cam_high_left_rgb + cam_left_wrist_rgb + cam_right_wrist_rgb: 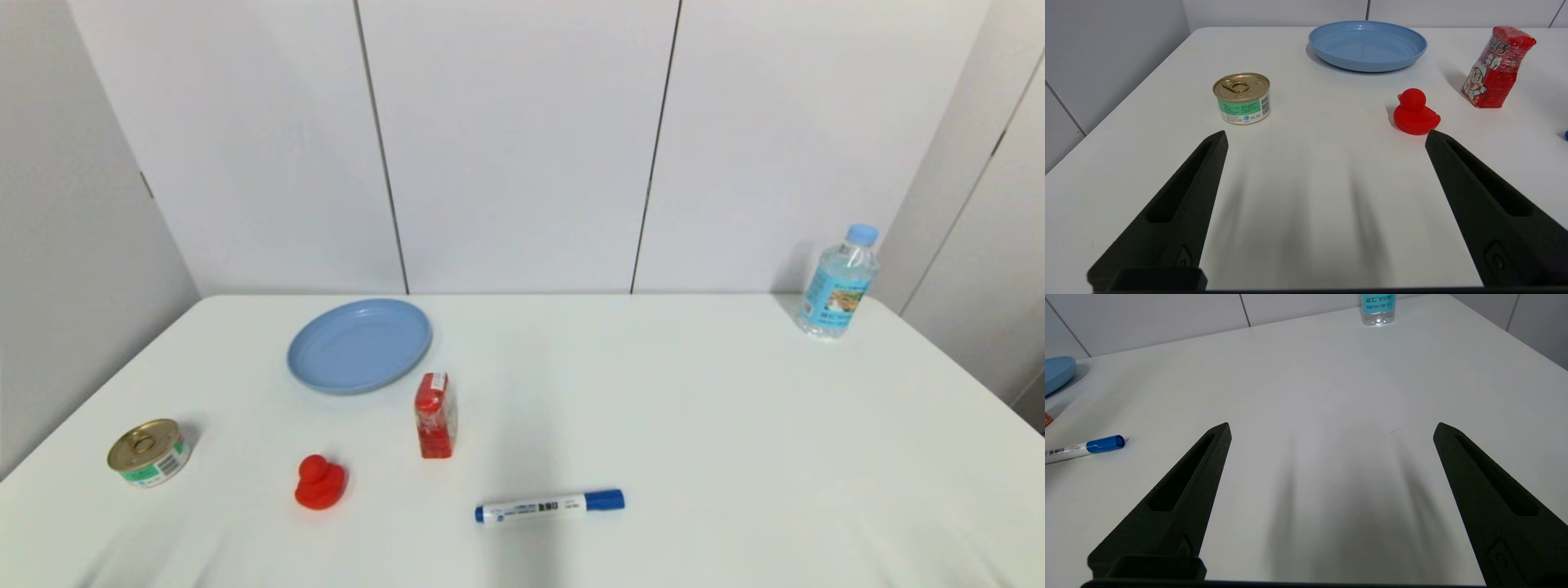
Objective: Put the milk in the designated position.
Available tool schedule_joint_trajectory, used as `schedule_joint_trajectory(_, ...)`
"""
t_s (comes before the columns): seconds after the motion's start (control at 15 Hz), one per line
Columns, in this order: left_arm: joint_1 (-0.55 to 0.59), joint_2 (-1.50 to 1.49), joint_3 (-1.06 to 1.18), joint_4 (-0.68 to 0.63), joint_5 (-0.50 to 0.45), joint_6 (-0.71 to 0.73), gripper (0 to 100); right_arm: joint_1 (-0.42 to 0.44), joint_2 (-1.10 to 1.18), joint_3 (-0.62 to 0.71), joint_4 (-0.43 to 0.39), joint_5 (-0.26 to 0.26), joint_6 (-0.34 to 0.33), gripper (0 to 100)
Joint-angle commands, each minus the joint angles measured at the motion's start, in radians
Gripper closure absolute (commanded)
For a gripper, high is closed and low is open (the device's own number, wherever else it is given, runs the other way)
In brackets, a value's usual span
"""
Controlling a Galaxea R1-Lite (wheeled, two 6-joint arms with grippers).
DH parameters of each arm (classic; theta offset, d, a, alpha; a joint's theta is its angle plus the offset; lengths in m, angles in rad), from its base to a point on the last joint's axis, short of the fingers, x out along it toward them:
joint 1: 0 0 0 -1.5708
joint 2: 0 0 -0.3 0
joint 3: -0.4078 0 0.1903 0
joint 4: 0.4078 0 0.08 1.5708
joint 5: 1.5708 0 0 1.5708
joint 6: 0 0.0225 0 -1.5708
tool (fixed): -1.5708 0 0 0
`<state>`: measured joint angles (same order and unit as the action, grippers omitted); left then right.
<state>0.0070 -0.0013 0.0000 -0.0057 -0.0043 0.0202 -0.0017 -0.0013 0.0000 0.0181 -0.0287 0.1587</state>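
White table (735,425) w/ white panelled wall (522,139) behind

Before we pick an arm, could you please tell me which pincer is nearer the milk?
Left. The left pincer has the milk close ahead beside the red duck; the right pincer sees only a sliver of it.

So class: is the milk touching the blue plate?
Apart. In the left wrist view, bare white table shows between the milk and the plate's rim; the head view shows the gap too.
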Motion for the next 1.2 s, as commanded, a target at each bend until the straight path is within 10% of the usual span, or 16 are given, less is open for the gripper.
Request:
schedule_joint_trajectory(0.07, 0.001, 0.000, 0.000, 0.000, 0.000, 0.000, 0, 0.000, 0.001, 0.000, 0.000, 0.000, 0.001, 0)
schedule_joint_trajectory(0.8, 0.002, 0.098, -0.031, 0.007, 0.001, -0.025, 0, 0.000, 0.001, 0.000, 0.000, 0.001, 0.001, 0)
schedule_joint_trajectory(1.2, -0.001, 0.670, -0.471, 0.006, -0.402, 0.284, 0, 0.000, 0.001, 0.000, 0.000, 0.001, 0.001, 0)
